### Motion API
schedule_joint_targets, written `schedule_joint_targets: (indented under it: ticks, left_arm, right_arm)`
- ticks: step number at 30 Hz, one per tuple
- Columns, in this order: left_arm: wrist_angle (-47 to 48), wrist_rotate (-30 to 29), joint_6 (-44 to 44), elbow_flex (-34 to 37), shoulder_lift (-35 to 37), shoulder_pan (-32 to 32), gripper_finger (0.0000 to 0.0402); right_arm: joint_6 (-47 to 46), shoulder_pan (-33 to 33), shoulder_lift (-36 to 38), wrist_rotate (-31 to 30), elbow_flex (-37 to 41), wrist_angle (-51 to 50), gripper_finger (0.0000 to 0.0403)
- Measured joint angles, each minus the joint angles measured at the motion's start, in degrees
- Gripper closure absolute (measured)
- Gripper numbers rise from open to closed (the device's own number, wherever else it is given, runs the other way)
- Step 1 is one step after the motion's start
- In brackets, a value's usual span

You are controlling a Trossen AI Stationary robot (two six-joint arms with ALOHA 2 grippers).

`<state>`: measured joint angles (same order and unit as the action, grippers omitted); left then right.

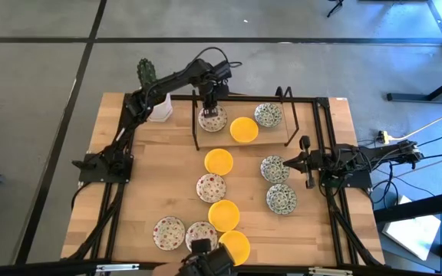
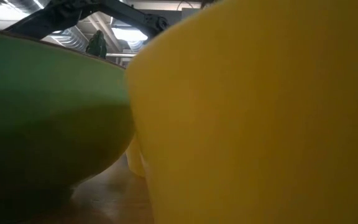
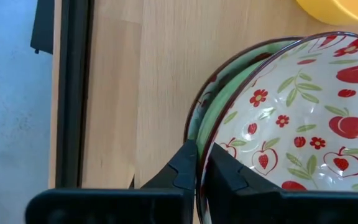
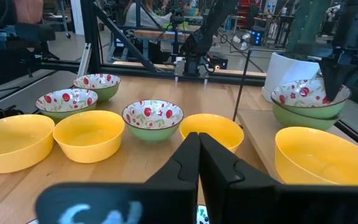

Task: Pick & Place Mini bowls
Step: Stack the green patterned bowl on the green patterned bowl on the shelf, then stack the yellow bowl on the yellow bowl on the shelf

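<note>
My left gripper (image 1: 212, 107) reaches to the table's far side and is shut on a white bowl with red floral speckles (image 1: 212, 119). That bowl sits nested in a second bowl (image 4: 306, 117) on a raised wooden board (image 1: 271, 136). A yellow bowl (image 1: 244, 129) and a green-grey patterned bowl (image 1: 268, 115) rest on the same board. My right gripper (image 1: 307, 162) waits shut at the table's right, beside a green-grey bowl (image 1: 275, 169), touching nothing. More bowls stand on the table nearer the front. My left gripper (image 3: 201, 152) pinches the rim (image 3: 216, 127) of the red-speckled bowl, one finger inside the bowl and one outside its green wall. The fingers come from above, pointing down. The bowl stays upright, sitting in the bowl beneath it.
A white pot (image 1: 159, 110) with a cactus (image 1: 146, 73) stands left of the board, close to the left arm. Yellow bowls (image 1: 219, 161) (image 1: 224, 215) (image 1: 235, 245), red-speckled bowls (image 1: 211, 187) (image 1: 169, 232) and two green-grey bowls (image 1: 281, 199) fill the middle and near side. A yellow bowl (image 2: 260, 112) blocks the low view.
</note>
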<state>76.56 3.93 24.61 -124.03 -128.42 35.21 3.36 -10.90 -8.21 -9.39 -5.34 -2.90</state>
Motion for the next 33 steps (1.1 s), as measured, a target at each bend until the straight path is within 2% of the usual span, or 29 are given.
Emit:
schedule_joint_targets:
  ticks: [5, 13, 16, 19, 21, 24, 27, 30, 33]
  left_arm:
    - [-0.2, 0.0, 0.0, 0.0, 0.0, -0.3, 0.036]
    - [-0.6, -3.2, -0.5, -1.2, 0.0, -0.4, 0.0309]
    - [1.1, -3.0, -0.6, -4.4, 0.0, -1.0, 0.0291]
    - [4.6, -3.4, -2.0, -11.1, 0.1, -2.3, 0.0274]
    - [4.4, -5.6, -3.9, -9.2, 3.5, -3.9, 0.0266]
    - [9.4, -8.9, -4.9, -7.8, 9.2, -7.3, 0.0264]
    - [13.9, -7.8, -6.8, -7.7, 15.6, -11.4, 0.0281]
    - [10.1, -4.1, -6.8, -4.6, 24.8, -15.6, 0.0315]
    - [-2.2, -1.5, -7.0, 3.6, 36.2, -19.5, 0.0353]
  right_arm:
    - [0.0, 0.0, 0.0, 0.0, 0.0, 0.0, 0.0395]
    - [-0.1, 0.0, 0.0, 0.0, 0.0, 0.0, 0.0395]
    - [-0.1, 0.0, 0.0, 0.0, 0.0, 0.0, 0.0395]
    - [-0.1, 0.0, 0.0, 0.0, 0.0, 0.0, 0.0395]
    - [-0.1, 0.0, 0.0, 0.0, 0.0, 0.0, 0.0395]
    - [-0.1, 0.0, 0.0, 0.0, 0.0, 0.0, 0.0395]
    - [-0.1, 0.0, 0.0, 0.0, 0.0, 0.0, 0.0395]
    - [-0.1, 0.0, 0.0, 0.0, 0.0, -0.1, 0.0395]
    - [-0.1, 0.0, 0.0, 0.0, 0.0, -0.1, 0.0395]
